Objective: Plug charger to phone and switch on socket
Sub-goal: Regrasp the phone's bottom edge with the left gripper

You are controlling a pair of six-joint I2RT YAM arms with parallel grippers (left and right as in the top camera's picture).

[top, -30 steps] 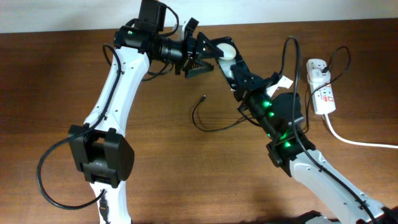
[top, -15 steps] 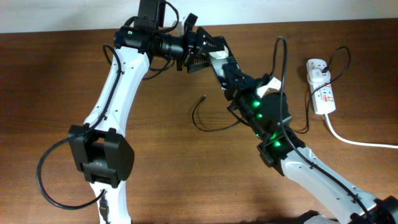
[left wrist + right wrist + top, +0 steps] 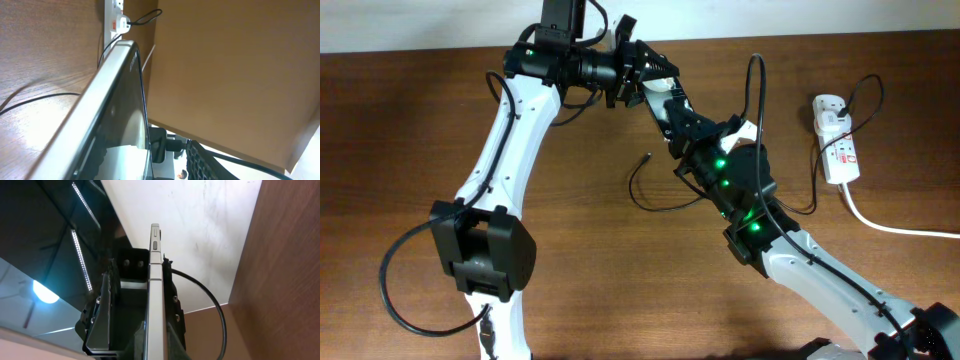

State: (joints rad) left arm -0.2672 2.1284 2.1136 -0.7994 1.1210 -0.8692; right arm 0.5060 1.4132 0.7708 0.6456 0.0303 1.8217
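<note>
1. Overhead view.
   - The left gripper [image 3: 632, 78] and right gripper [image 3: 665, 98] meet nose to nose above the far part of the table [image 3: 620, 290].
   - The phone [image 3: 657, 82] is raised off the wood between them. Part of its dark, glossy face shows.
   - The right gripper is closed on the phone; the left gripper is still partly open.
   - The charger [image 3: 650, 203] lies loose on the wood below the grippers. Its connector tip is free and its far end runs to the socket [image 3: 840, 150].
   - The socket lies flat at the right edge, with a thick white cord [image 3: 895, 228] trailing off it.

2. Left wrist view.
   - The phone [image 3: 107, 115] is seen edge-on and very near, running up from the lower left.
   - A ribbed black pad [image 3: 200, 160] stands apart from it at the bottom.
   - The left gripper does not yet grip the phone.
   - The socket [image 3: 114, 12] shows far off at the top, with one red mark.

3. Right wrist view.
   - The phone [image 3: 156, 235] stands upright and edge-on.
   - The right gripper's dark fingers [image 3: 131, 267] are pressed against both of its faces, clamped on it.
</note>
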